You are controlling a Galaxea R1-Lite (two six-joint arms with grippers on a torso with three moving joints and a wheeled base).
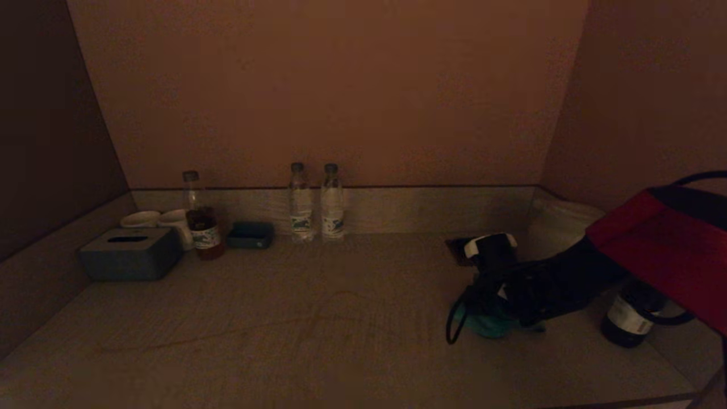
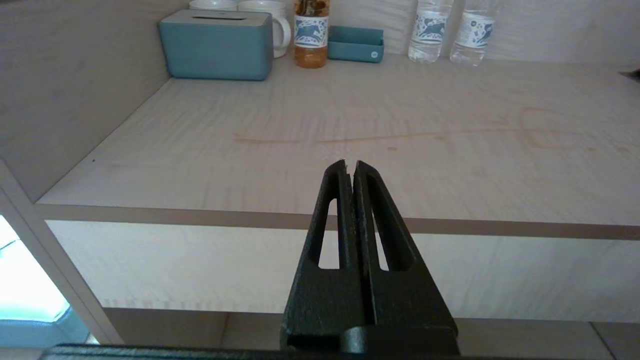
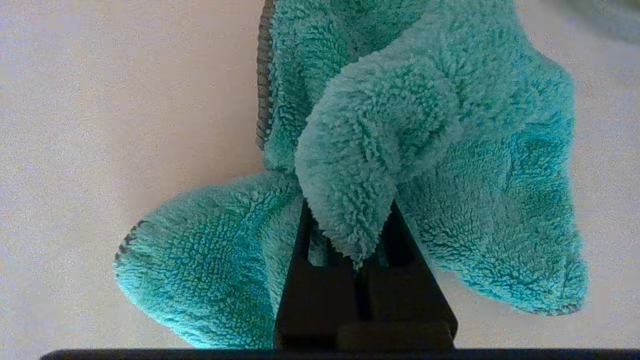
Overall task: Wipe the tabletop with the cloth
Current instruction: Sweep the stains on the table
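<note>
A fluffy teal cloth is bunched round my right gripper, whose fingers are shut on a fold of it. In the head view the right gripper points down at the right side of the tabletop with the cloth pressed under it. A thin brownish streak runs across the pale wood tabletop in the left wrist view. My left gripper is shut and empty, parked low in front of the table's front edge, out of the head view.
At the back left stand a grey-blue tissue box, two white mugs, a bottle of amber drink and a small blue tray. Two water bottles stand at the back wall. A dark bottle stands at the right by my arm.
</note>
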